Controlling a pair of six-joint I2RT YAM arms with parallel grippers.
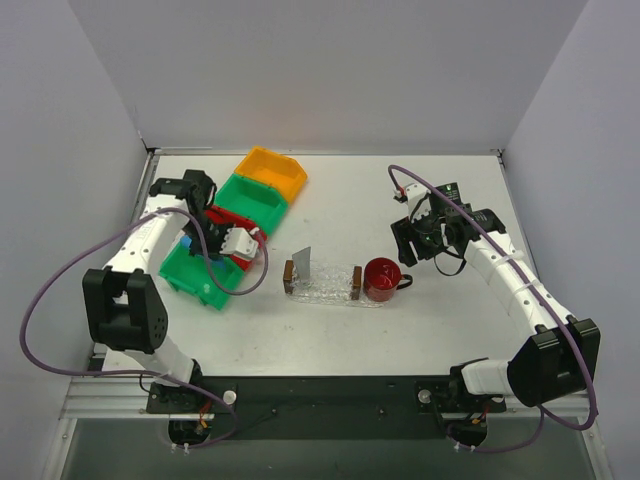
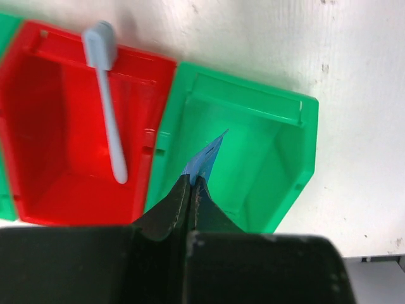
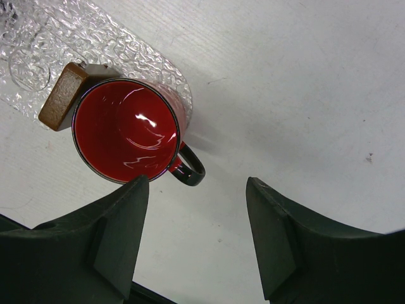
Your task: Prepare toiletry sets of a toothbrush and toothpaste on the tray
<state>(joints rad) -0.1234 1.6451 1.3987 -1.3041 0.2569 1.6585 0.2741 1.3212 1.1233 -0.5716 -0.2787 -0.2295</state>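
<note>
Left wrist: left tool [image 2: 190, 181] clenched on blue toothpaste [image 2: 207, 157] over green bin [image 2: 286, 120], unclear from top external; right tool [image 3: 197, 183] spread.

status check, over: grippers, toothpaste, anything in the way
Left gripper shut on blue toothpaste, above green bin. Right gripper open, empty, by red mug. Toothbrush in red bin. Nothing seen blocking.

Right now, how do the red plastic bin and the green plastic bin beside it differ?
The red plastic bin holds the pale blue toothbrush, head on its rim; the green plastic bin shows nothing inside. The left gripper, shut on the blue toothpaste tube, hangs over the green bin, not the red. Both are open-topped, side by side.
</note>
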